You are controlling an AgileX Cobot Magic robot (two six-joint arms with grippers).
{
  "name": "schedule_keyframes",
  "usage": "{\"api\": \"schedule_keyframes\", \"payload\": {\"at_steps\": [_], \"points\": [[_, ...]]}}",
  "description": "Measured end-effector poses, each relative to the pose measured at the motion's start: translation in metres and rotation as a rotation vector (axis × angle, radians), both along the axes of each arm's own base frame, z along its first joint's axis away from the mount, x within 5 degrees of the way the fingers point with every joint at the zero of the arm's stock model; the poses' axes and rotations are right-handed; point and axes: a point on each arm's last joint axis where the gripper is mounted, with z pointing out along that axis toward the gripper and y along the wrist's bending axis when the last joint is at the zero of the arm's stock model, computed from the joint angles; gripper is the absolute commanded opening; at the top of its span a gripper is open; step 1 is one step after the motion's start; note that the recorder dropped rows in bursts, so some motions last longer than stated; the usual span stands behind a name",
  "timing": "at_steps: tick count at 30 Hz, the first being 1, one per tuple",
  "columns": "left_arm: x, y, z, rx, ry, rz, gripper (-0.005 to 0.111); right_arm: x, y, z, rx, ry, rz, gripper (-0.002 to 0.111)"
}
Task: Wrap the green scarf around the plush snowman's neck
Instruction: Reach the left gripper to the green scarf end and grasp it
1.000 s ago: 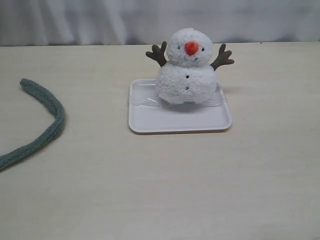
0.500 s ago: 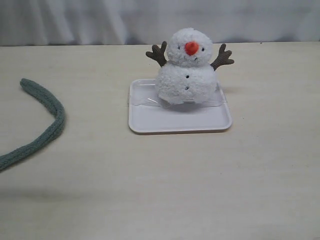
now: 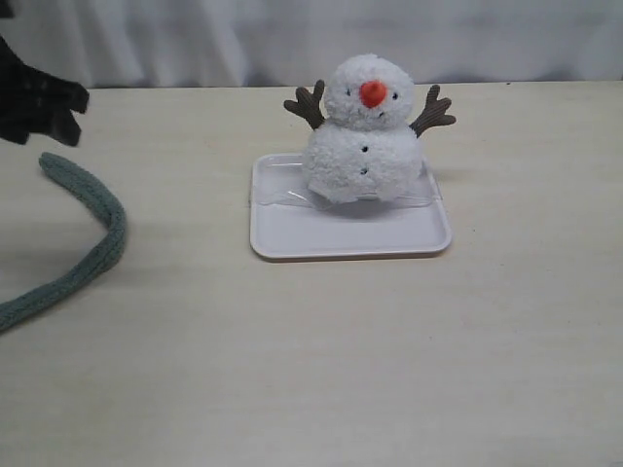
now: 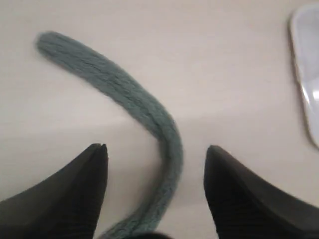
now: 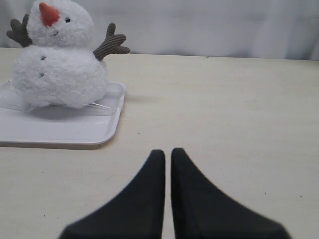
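Observation:
The plush snowman (image 3: 365, 131) stands upright on a white tray (image 3: 341, 233) near the table's far middle; its neck (image 3: 362, 125) is bare. It also shows in the right wrist view as the snowman (image 5: 57, 64). The green scarf (image 3: 97, 233) lies curved on the table at the left, running off the left edge. My left gripper (image 3: 44, 107) hovers above the scarf's far end, jaws wide open; in its wrist view the scarf (image 4: 144, 109) passes between the open fingers of the left gripper (image 4: 155, 149). My right gripper (image 5: 168, 152) is shut and empty, off the tray's right side.
A grey curtain (image 3: 311, 39) hangs behind the table's far edge. A clear plastic sheet (image 3: 282, 195) lies on the tray under the snowman. The tray's corner (image 4: 306, 74) shows in the left wrist view.
My left gripper has come into the exterior view at the upper left, above the scarf's end. Scarf, snowman and tray have not moved.

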Motion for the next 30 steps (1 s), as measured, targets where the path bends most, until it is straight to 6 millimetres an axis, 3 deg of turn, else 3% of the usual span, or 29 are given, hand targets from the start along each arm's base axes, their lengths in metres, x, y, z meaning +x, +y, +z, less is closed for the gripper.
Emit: {"api": "schedule_keyframes", "payload": {"at_steps": [5, 10, 15, 20, 23, 30], "points": [[0.016, -0.007, -0.062, -0.005, 0.174, -0.112, 0.069, 0.000, 0.000, 0.000, 0.000, 0.000, 0.000, 0.004], [0.019, -0.007, -0.104, 0.005, 0.312, -0.167, 0.069, 0.000, 0.000, 0.000, 0.000, 0.000, 0.000, 0.004], [0.020, -0.017, -0.133, -0.017, 0.369, -0.254, 0.069, 0.000, 0.000, 0.000, 0.000, 0.000, 0.000, 0.004], [0.021, -0.036, -0.144, 0.034, 0.342, -0.344, 0.068, 0.000, 0.000, 0.000, 0.000, 0.000, 0.000, 0.004], [0.023, -0.041, -0.145, 0.074, 0.328, -0.387, 0.052, 0.000, 0.000, 0.000, 0.000, 0.000, 0.000, 0.004], [0.025, -0.042, -0.147, 0.103, 0.328, -0.385, 0.000, 0.000, 0.000, 0.000, 0.000, 0.000, 0.000, 0.004]]}}
